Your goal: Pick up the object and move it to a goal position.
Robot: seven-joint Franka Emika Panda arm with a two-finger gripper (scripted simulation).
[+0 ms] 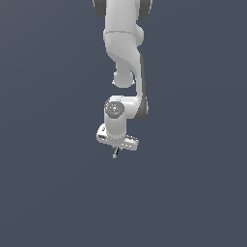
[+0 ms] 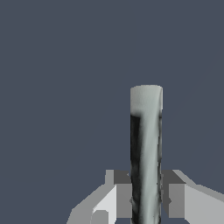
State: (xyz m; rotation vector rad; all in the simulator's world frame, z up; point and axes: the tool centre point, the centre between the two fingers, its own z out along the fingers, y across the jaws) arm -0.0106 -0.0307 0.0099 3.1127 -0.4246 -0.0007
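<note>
**One rod, clamped between my two fingers**

In the exterior view I count one arm (image 1: pixel 126 58), one gripper (image 1: pixel 116 147) and one rod (image 1: pixel 115 154). The arm hangs down from the top of the picture over a plain dark blue-grey ground, with my white gripper at its lower end. The rod is a tiny grey stick poking out just below the gripper, much shorter than the gripper is wide. Its long axis runs nearly straight down from the gripper, leaning slightly toward the exterior view's left at its lower end. I cannot tell from here whether its end touches the ground.

In the wrist view I see the same single rod (image 2: pixel 146 153) large and close, with one finger (image 2: pixel 124 199) touching each of its long sides, two fingers in all. My fingers are closed in tight on it, with no gap showing on either side. The rod is a pale grey cylinder with a dark streak along its length. Its long axis points straight out from between my fingers, and its far end is a flat pale cap.
</note>
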